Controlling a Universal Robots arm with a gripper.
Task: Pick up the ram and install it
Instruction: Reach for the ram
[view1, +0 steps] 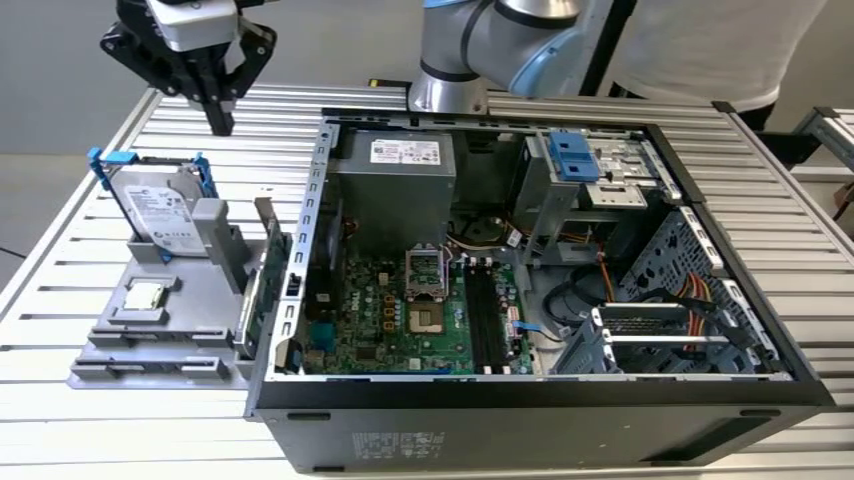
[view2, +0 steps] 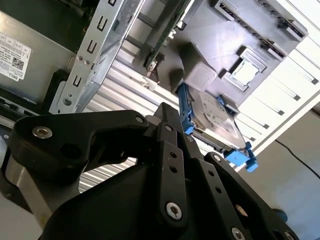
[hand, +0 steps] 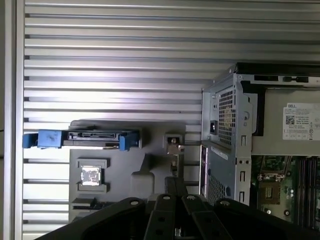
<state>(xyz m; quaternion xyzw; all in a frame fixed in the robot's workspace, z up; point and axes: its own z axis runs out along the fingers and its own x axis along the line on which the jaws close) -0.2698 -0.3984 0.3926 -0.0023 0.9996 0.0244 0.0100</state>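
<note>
Tool (view1: 220, 124): clenched, empty, above the table (view1: 54, 235) near its far corner, exterior view's left.
Ram: position not discernible.
Holder (view1: 160, 348): on the table, just beside the case (view1: 534, 430).
Technique: open wide before descent; grip board edges, clear of chips.

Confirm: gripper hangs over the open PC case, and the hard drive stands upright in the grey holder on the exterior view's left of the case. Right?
Not quite. The gripper hangs over the slatted table beyond the grey holder, on the exterior view's left of the open PC case, not over it; the exterior view shows this. The hard drive does stand upright in that holder.
</note>
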